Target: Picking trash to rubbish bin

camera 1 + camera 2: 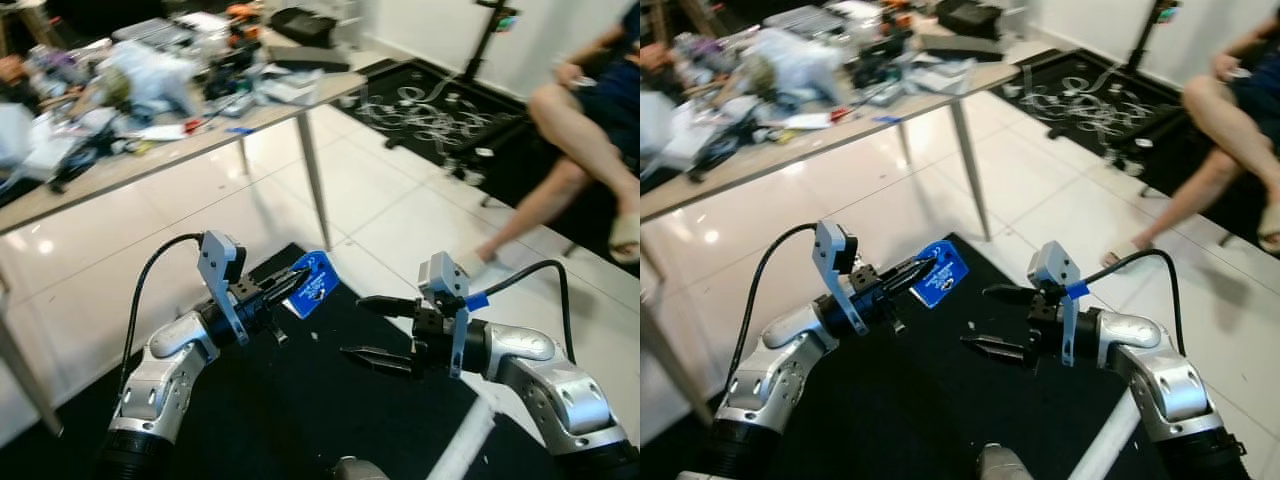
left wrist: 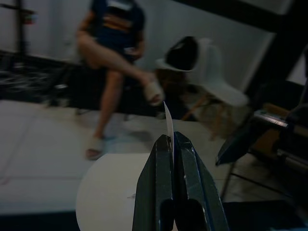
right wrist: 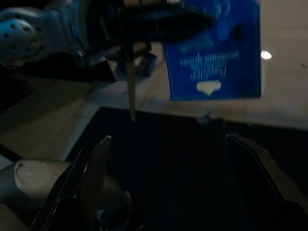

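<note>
From the head views, the left gripper (image 1: 290, 287) pinches a blue packet (image 1: 313, 285) above a black mat (image 1: 300, 400); the right gripper (image 1: 375, 332) hangs beside it, fingers spread. A cluttered table (image 1: 180, 150) stands behind, its contents blurred. A seated person's legs (image 1: 570, 160) are cut off.

Left wrist view: the packet (image 2: 169, 120) shows edge-on between closed fingers (image 2: 154, 192).

Right wrist view: dim, with packet lettering unreadable.

Blue packet (image 1: 312, 284) with white print; black-fingered left gripper (image 1: 290, 284) and right gripper (image 1: 372, 331); black mat (image 1: 300, 400); white glossy floor tiles (image 1: 400, 210); beige tabletop (image 1: 150, 160).
</note>
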You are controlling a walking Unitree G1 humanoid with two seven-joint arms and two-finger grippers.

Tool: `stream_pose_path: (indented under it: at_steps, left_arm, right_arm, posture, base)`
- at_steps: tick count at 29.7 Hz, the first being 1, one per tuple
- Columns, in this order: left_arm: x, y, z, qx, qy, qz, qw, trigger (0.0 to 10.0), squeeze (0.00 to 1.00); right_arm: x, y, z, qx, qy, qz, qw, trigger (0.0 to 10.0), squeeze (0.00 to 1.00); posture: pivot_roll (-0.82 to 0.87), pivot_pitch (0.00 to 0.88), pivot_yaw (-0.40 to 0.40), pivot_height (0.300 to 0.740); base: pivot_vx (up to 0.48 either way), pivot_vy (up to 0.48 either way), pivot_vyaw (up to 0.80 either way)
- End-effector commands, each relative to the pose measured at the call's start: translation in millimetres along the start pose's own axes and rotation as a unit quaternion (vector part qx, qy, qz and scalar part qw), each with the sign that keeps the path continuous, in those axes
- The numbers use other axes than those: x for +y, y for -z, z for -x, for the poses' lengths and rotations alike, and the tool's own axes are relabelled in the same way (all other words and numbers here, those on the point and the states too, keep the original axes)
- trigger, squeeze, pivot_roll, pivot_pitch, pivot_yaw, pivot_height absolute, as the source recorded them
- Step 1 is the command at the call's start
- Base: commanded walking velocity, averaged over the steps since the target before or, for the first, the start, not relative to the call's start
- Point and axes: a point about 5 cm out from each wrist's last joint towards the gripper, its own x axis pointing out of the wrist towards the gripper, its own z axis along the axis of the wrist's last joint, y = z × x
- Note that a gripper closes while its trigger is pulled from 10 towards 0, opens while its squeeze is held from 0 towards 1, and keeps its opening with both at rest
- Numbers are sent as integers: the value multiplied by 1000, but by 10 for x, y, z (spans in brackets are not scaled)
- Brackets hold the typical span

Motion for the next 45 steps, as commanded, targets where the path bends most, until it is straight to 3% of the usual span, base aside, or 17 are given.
stream_pose_path:
  at_steps: [1, 45]
  left_arm:
    - [3, 46, 18, 6, 0, 5, 1000, 10000, 0]
    - [25, 78, 19, 9, 12, 7, 1000, 10000, 0]
  right_arm:
    - [17, 14, -30, -3, -9, -5, 1000, 10000, 0]
    - [12, 92, -90, 2, -16, -10, 1000, 10000, 0]
  posture:
    - [-14, 0, -18, 740]
    - [-5, 0, -12, 740]
  base:
    - [0, 0, -788]
    - [0, 0, -788]
